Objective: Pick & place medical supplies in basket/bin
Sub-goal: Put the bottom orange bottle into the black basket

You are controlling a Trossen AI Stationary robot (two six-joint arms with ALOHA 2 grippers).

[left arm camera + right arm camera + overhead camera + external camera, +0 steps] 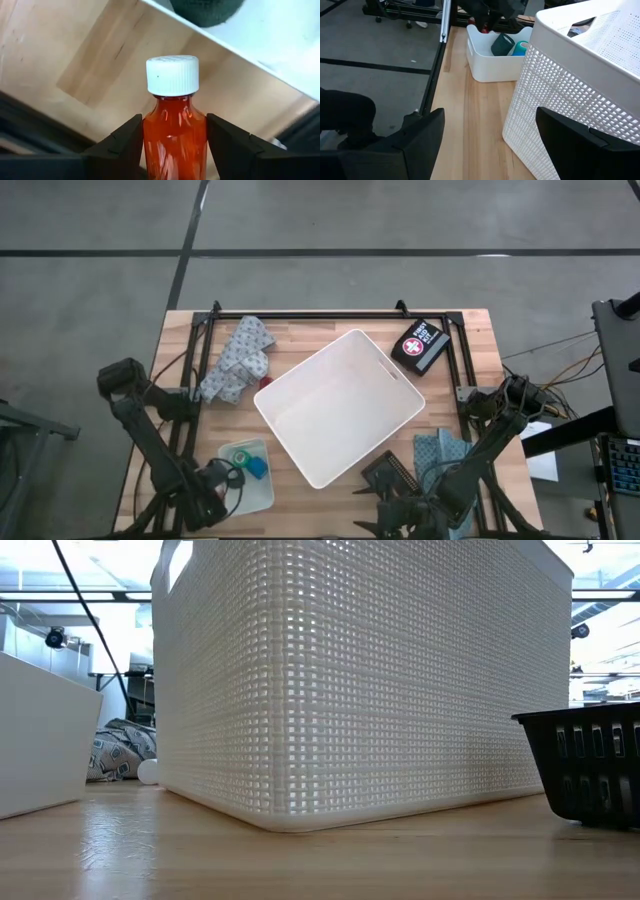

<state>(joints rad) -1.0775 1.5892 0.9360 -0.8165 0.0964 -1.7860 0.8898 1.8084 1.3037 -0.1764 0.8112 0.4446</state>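
Item: large white rectangular perforated plastic bin [340, 408] with rounded corners and handle slots. Location: middle of the wooden slatted table [330, 330], set at an angle; interior appears bare.

Item: amber-orange pill bottle with white ribbed cap [173, 112]. Location: clamped on its side between the two dark fingers of the left pincer [175, 145], which grips its body below the cap. It is lifted above the table near the small translucent tray [262, 498] at the near left corner.

Item: tray contents, a dark green roll and a teal object [520, 48]; exact identity hard to judge at this range.

Item: right pincer [490, 135]. State: spread wide, grasping nothing, waiting raised beside the bin's near right wall.

Other stock: patterned grey-white cloth [236, 360] at far left; folded blue cloth [438, 452] at near right; black pouch with a red-and-white cross [420, 345] at far right; black slotted holder [385, 474] by the bin's near corner.

Step in hand: bottle picked, transport pending. Next move calls for carrying the bottle rightward over the bin's rim, clearing the wall, then releasing inside.
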